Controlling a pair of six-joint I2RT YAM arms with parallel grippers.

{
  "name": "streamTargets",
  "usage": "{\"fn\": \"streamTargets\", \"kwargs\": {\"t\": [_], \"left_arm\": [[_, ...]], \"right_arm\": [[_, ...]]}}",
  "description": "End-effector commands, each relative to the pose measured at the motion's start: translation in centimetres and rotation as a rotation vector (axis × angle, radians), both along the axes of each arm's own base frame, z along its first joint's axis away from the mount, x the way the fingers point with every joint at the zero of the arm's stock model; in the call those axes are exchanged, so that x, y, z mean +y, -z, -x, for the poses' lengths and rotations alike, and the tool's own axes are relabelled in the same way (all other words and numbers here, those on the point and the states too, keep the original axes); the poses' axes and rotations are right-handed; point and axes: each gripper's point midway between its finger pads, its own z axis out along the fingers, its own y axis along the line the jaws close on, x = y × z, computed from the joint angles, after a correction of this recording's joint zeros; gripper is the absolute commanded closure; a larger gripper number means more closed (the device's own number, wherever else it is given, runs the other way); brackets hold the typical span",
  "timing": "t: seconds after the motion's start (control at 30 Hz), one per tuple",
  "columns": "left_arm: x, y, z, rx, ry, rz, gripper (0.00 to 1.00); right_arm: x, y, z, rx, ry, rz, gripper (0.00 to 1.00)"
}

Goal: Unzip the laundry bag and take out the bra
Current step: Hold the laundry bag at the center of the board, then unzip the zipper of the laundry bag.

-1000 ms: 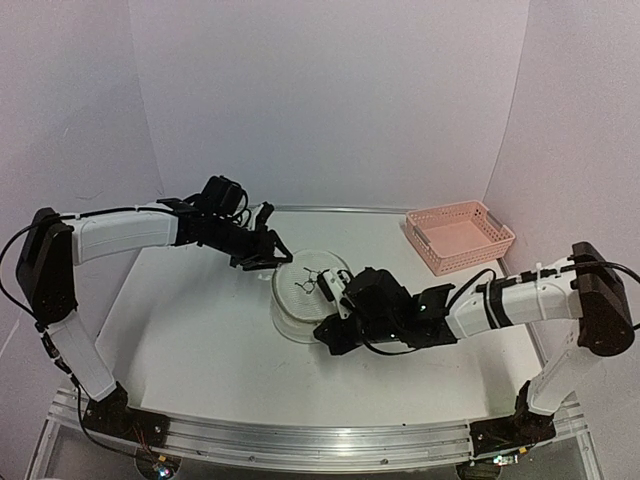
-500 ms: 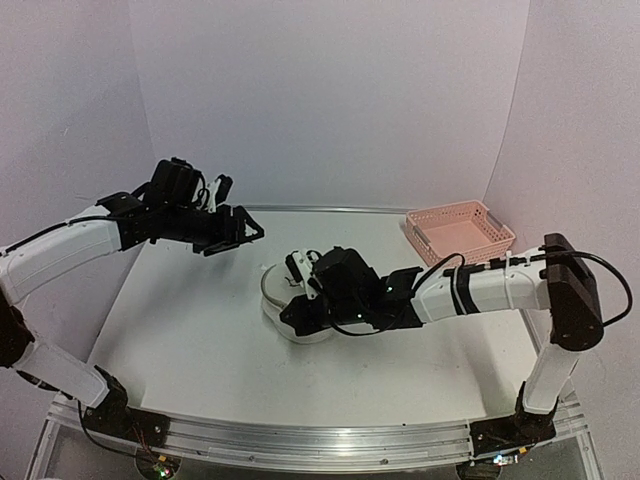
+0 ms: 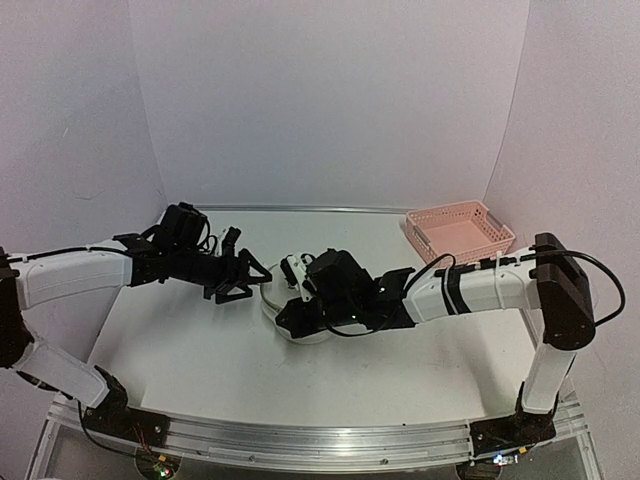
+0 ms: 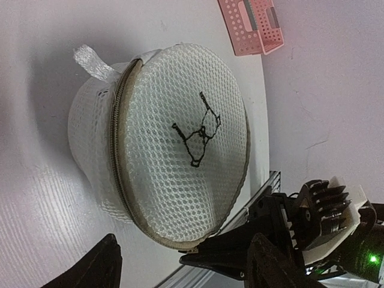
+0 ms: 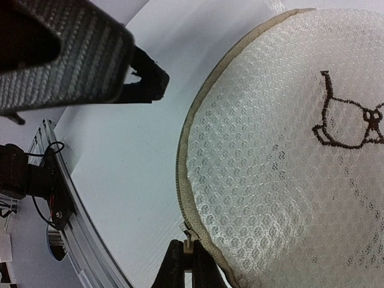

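Unzipping step: with your right gripper pinched shut on the zipper pull of the laundry bag and the left gripper spread empty, draw the pull along the seam.

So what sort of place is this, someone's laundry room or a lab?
Most likely a robot test booth: plain white walls enclose a white table, a left arm and right arm are bolted to a metal rail, and the props are a mesh laundry bag and pink basket.
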Motion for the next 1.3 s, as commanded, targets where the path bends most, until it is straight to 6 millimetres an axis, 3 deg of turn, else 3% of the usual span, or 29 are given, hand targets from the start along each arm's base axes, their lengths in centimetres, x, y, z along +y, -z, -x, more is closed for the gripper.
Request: {"fn": "streamTargets", "kwargs": {"t": [0.0, 0.43, 0.67, 0.87, 1.1, 1.27], "left_arm": [[-1.9, -0.7, -0.2, 0.014, 0.037, 0.115, 0.28], [-3.5, 2.8, -0.3, 0.087, 0.053, 0.087, 0.32], [-4.3, 3.5, -0.7, 0.095, 0.067, 0.091, 0.58], [-4.6, 3.6, -0.9, 0.099, 0.066, 0.092, 0.99], [-4.5, 3.0, -1.0, 0.085, 0.06, 0.098, 1.0], [-4.8, 1.7, -0.9, 0.043, 0.093, 0.119, 1.0]], "right_arm": [[0.8, -1.9, 0.1, -0.021, -0.004, -0.048, 1.0], [0.4, -2.1, 0.2, -0.04, -0.003, -0.046, 1.0], [-0.1, -1.8, 0.4, -0.04, -0.004, -0.043, 1.0], [-1.1, -1.1, 0.8, -0.034, 0.01, -0.028, 1.0], [-2.6, -0.6, 1.0, -0.026, 0.039, -0.022, 1.0], [-5.0, 0.7, 0.9, -0.043, 0.091, 0.026, 1.0]]}}
